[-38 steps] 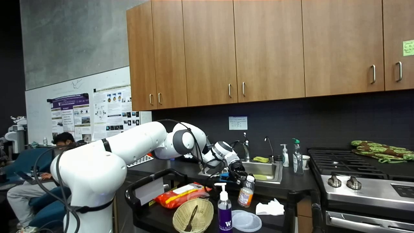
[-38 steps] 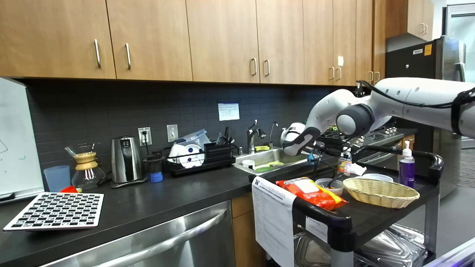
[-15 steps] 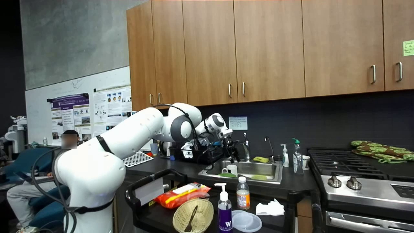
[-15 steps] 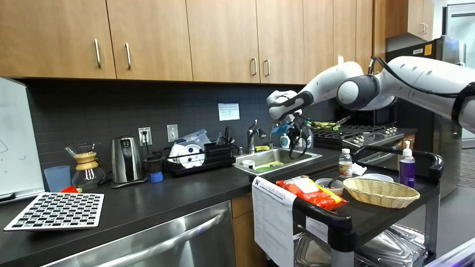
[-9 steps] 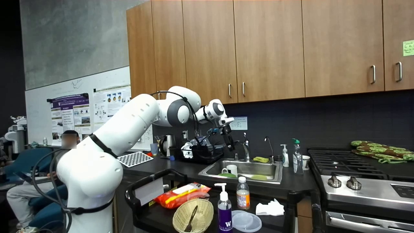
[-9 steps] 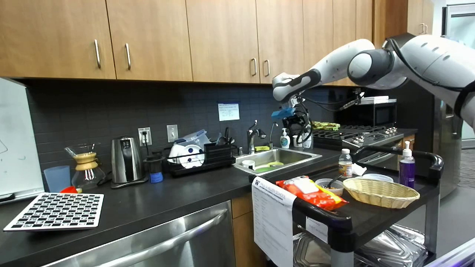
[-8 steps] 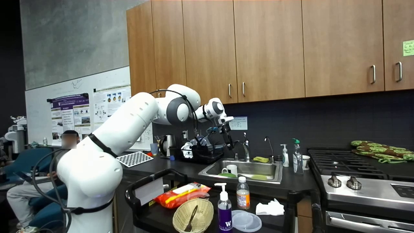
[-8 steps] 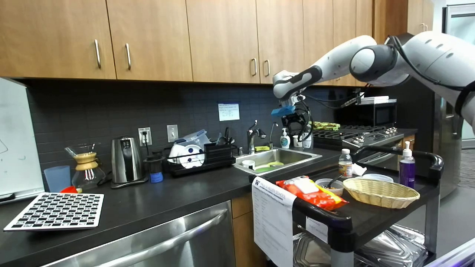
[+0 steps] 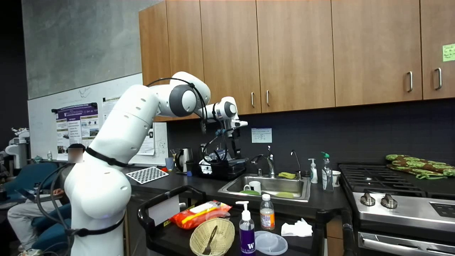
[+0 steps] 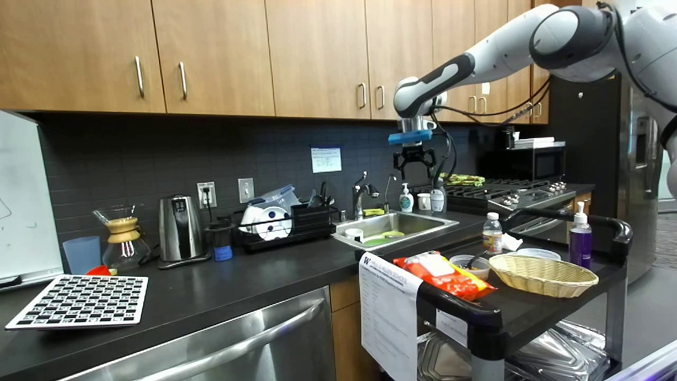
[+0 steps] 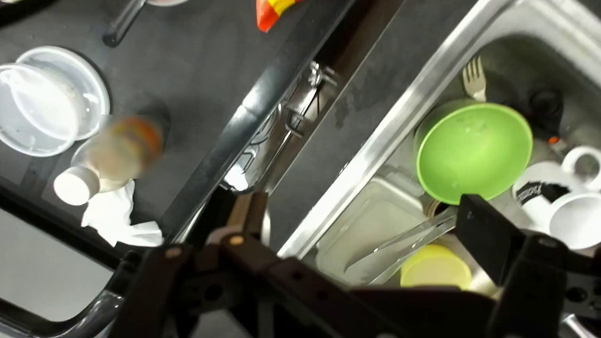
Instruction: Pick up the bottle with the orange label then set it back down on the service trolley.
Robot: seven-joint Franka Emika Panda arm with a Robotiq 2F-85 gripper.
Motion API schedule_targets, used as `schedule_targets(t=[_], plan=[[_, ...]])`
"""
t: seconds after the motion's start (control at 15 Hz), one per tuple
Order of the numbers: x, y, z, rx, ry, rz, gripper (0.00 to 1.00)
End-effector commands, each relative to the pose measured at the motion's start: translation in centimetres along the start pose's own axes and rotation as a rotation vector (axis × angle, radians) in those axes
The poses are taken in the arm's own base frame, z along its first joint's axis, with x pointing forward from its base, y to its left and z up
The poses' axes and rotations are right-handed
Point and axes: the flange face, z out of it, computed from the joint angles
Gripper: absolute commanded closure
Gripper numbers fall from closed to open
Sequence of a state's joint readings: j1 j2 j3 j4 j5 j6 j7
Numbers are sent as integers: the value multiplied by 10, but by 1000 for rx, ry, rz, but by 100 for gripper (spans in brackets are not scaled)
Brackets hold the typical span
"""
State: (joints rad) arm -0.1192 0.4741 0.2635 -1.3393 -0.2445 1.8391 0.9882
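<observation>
The bottle with the orange label (image 9: 267,215) stands upright on the service trolley (image 10: 534,312), towards the sink side, white cap on top. From above in the wrist view, the same bottle (image 11: 110,155) appears at the left, partly blurred, beside a clear lid and a white tissue. High above the counter by the sink, my gripper (image 10: 416,172) points downward, well away from the bottle. Its jaws stand wide apart in the wrist view, and nothing is between its fingers (image 11: 488,239); the sink and the trolley top show far below.
Sharing the trolley top are a purple pump bottle (image 9: 247,231), a wicker basket (image 9: 199,241), a red bag (image 9: 199,213) and a clear lid (image 9: 275,245). Beneath my gripper lies the sink (image 10: 439,225) with a green bowl (image 11: 474,150). A tap (image 9: 271,165) rises behind it.
Earlier the bottle leaned beside my lowered gripper; now it stands upright and apart. The arm has risen and drawn back, and the gripper has swung to point downward. The trolley has not moved.
</observation>
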Motion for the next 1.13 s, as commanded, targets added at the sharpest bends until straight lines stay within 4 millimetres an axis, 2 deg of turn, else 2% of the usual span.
schedule_targets(t=[0.0,0.27,0.53,0.93,1.0,1.07], plan=[[-38,34,-14,60,-89,-166,0],[-78,71,-15,98,-202,-382,0],[-119,124,-7,109,-297,-608,0],[-154,194,-2,53,-433,-949,0],[-141,172,5,57,-420,-860,0],[-144,181,4,57,-433,-894,0]])
